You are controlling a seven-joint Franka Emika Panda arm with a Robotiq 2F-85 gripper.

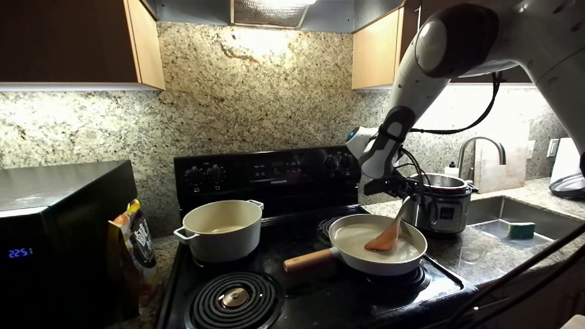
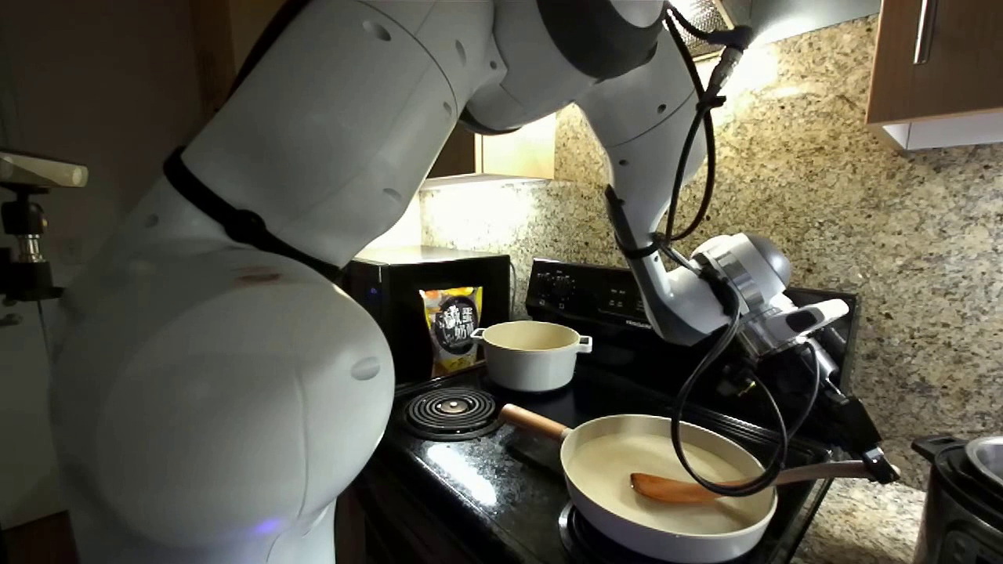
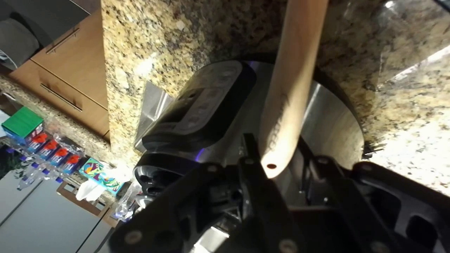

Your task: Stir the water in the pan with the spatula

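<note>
The wide, shallow cream-white frying pan [image 1: 386, 269] with its long light-brown wooden handle stands on a coil burner [image 1: 417, 278] of the black stove [image 1: 311, 294]. It holds a thin layer of pale, nearly colourless water [image 1: 352, 237], hard to tell from the pan's own inside. The orange-brown blade of the slim wooden spatula [image 1: 392, 230] is in the pan; its paler grip slants up and out over the rim opposite the pan's handle. Beyond that rim the black two-fingered pincer [image 3: 276, 144] is clamped on the end of the spatula.

On the pan's handle side sits a deep, round cream-white pot [image 1: 226, 246] with short side handles; a lighter patch shows at its bottom, liquid or mere shine, I cannot say. Across the pan from it, a cylindrical steel-and-black cooker [image 1: 459, 208] stands open-topped on the speckled granite countertop [image 3: 147, 35], its depths hidden. Past the cooker, the steel sink [image 1: 530, 212] holds a green sponge [image 1: 521, 230] with a yellow edge.

In an exterior view a black cable [image 2: 675, 429] hangs across part of the spatula, and the cooker [image 2: 952, 501] is cut off at the edge. Whether the blade touches the pan's floor cannot be told.
</note>
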